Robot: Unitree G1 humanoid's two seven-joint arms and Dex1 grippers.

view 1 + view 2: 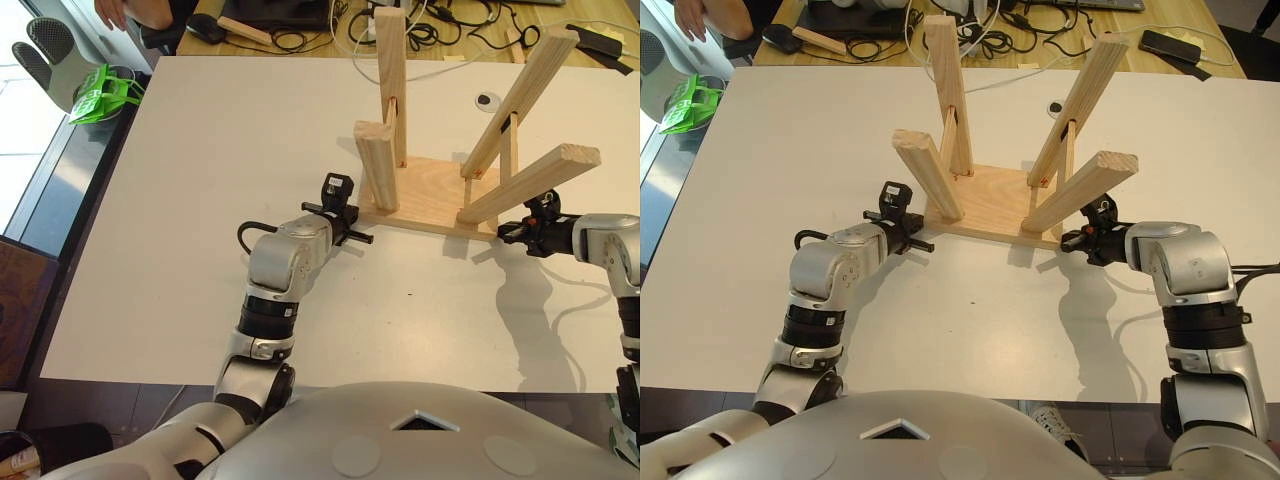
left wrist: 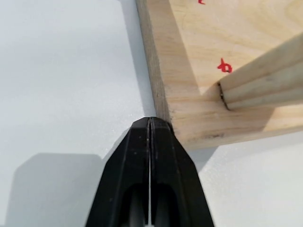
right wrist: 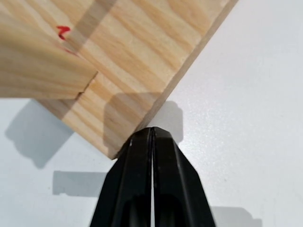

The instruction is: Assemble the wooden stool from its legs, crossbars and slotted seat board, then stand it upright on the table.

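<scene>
Stool is seen upside down on the white table, seat board laid flat, four legs pointing up | left gripper — fingers pressed together, nothing held, tip set against the board's left edge near a corner | right gripper — likewise closed on nothing, tip touching the board's right edge by its corner

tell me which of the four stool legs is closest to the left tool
The near-left leg, rising from the seat board corner right by the left tool; the other three stand at the far corners or the right side.
</scene>
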